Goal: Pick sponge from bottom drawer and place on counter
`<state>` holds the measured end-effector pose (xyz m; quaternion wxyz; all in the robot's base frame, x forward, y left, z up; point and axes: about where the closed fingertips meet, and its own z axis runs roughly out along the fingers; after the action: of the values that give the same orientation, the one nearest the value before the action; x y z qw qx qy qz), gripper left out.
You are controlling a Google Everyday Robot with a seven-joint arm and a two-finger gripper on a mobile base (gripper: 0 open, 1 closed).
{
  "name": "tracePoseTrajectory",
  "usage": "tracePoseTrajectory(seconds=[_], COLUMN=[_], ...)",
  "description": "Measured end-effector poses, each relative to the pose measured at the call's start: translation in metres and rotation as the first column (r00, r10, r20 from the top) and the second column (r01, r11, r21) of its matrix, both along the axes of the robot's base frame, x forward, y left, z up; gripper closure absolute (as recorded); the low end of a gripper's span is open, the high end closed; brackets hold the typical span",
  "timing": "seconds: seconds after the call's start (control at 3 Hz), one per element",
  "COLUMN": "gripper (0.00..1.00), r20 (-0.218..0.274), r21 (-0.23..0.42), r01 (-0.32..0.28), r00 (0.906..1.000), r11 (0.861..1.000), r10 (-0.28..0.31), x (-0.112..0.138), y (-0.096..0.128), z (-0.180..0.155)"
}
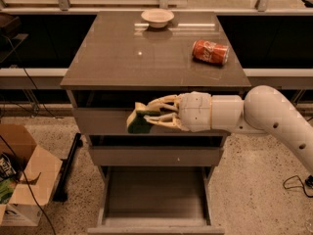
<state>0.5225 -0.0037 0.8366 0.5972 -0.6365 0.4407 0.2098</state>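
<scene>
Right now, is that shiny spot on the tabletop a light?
In the camera view, yes: the glossy counter reflects a small bright dot and a pale streak beside the bowl; the gap under it lies in shadow, where the hand holds the sponge before the upper drawers.

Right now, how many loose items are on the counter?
2: white bowl at the back of the counter, red can lying at its right. The sponge is off it, held by the gripper before the top drawer.
</scene>
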Motion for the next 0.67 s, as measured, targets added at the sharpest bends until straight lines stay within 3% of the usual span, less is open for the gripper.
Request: tracePoseTrajectory(seconds=[0.33,0.67], gripper=[1.00,1.00], r20=[0.053,0.156], r21=[-0.028,-0.080], r01=[0.025,0.078], r00=[0.9983,0.9856], r11=[0.999,0.994], r10=[-0.024,-0.065], x=[0.017,0.051], y=[-0.002,-0.007], z=[0.020,0.058])
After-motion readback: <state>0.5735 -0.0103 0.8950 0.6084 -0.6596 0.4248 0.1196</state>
